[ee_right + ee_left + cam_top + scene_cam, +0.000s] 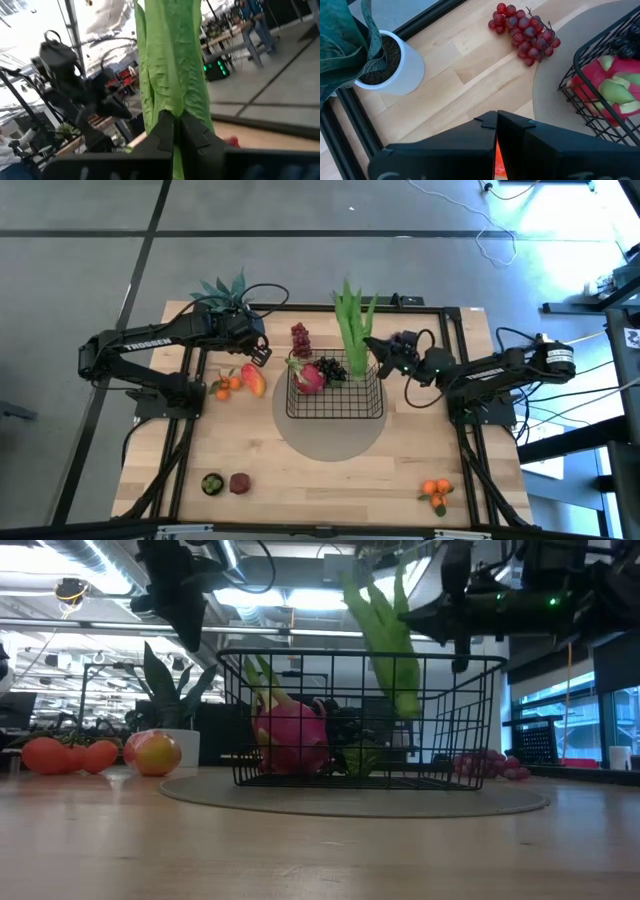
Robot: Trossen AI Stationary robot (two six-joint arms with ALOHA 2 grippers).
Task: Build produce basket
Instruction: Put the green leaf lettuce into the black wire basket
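The black wire basket [335,393] sits on a round grey mat [335,435] at the middle of the wooden table [300,480], and it already contains a pink dragon fruit [309,375] and a dark grape bunch [331,367]. The right gripper [368,345] hangs above the basket's far right corner with its fingers clamped on a bunch of long green pods [353,330], which stand up from the jaws; in the low view the pods' lower end reaches below the basket's rim, seen through the wire. The left gripper [262,353] hovers above the table to the left of the basket, its fingers pressed together with nothing between them, and directly beneath it lies a red-yellow mango [252,379] with small oranges [227,385] just beside it. A bunch of red grapes [301,338] lies on the table near the basket's far left corner. A spiky teal plant in a white pot [395,62] stands at the far left edge. A small green fruit [212,483] and a brown fruit [239,483] rest side by side near the front left, and more small oranges [436,492] sit near the front right.
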